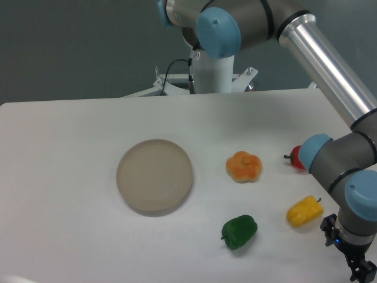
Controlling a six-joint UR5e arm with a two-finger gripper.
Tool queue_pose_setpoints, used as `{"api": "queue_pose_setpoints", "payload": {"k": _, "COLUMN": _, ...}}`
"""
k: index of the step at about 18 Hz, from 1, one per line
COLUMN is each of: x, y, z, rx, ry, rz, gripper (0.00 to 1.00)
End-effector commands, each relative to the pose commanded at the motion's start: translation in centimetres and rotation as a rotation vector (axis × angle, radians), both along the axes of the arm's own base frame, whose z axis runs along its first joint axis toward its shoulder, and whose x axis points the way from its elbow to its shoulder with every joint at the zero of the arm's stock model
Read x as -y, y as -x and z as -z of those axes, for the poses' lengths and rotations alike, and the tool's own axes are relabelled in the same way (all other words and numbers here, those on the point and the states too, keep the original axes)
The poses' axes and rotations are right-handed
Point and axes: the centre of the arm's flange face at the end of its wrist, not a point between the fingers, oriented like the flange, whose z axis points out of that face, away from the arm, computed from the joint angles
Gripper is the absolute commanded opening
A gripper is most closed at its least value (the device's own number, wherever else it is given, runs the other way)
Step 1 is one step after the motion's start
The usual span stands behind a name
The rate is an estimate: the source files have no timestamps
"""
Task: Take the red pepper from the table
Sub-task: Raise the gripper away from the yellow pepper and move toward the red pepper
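The red pepper (pixel 296 158) lies on the white table (pixel 70 130) at the right. Only its left side and dark stem show; the rest is hidden behind the arm's grey and blue wrist joint. My gripper (pixel 360 268) is at the bottom right corner of the view, below and to the right of the pepper and apart from it. Only its dark upper part shows, cut off by the frame edge, so I cannot tell how the jaws stand.
An orange lobed pepper (pixel 244 166) lies left of the red one. A yellow pepper (pixel 304 211) and a green pepper (pixel 239 230) lie nearer the front. A round beige-grey plate (pixel 154 175) sits mid-table. The arm's forearm crosses above the right side.
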Motion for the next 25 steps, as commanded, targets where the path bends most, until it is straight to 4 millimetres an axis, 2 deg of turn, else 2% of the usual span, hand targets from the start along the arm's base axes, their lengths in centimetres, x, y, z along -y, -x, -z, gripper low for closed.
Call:
{"api": "queue_pose_setpoints", "payload": {"k": 2, "x": 0.1, "y": -0.1, "z": -0.2, "rx": -0.001, "ry": 0.001, "rz": 0.0, "gripper": 1.0}}
{"api": "queue_pose_setpoints", "payload": {"k": 4, "x": 0.1, "y": -0.4, "z": -1.9, "rx": -0.007, "ry": -0.017, "rz": 0.001, "gripper": 1.0}}
{"api": "queue_pose_setpoints", "payload": {"k": 7, "x": -0.3, "y": -1.8, "z": -2.6, "rx": 0.038, "ry": -0.068, "rz": -0.087, "gripper": 1.0}}
{"api": "queue_pose_setpoints", "payload": {"k": 9, "x": -0.1, "y": -3.4, "z": -3.8, "rx": 0.096, "ry": -0.123, "rz": -0.124, "gripper": 1.0}}
{"api": "queue_pose_setpoints", "payload": {"k": 12, "x": 1.3, "y": -6.0, "z": -5.6, "rx": 0.127, "ry": -0.11, "rz": -0.183, "gripper": 1.0}}
{"api": "queue_pose_setpoints", "payload": {"k": 16, "x": 3.0, "y": -9.0, "z": -5.3, "rx": 0.171, "ry": -0.081, "rz": -0.185, "gripper": 1.0}}
{"api": "queue_pose_setpoints", "payload": {"k": 19, "x": 2.2, "y": -11.6, "z": -5.3, "rx": 0.182, "ry": -0.063, "rz": -0.154, "gripper": 1.0}}
{"api": "queue_pose_setpoints", "payload": {"k": 22, "x": 4.0, "y": -12.0, "z": -6.7, "rx": 0.163, "ry": -0.054, "rz": -0.064, "gripper": 1.0}}
{"api": "queue_pose_setpoints", "payload": {"k": 24, "x": 7.0, "y": -9.9, "z": -6.7, "rx": 0.155, "ry": -0.029, "rz": 0.019, "gripper": 1.0}}
{"api": "queue_pose_setpoints", "payload": {"k": 25, "x": 7.8, "y": -9.5, "z": -6.9, "rx": 0.152, "ry": -0.025, "rz": 0.023, "gripper": 1.0}}
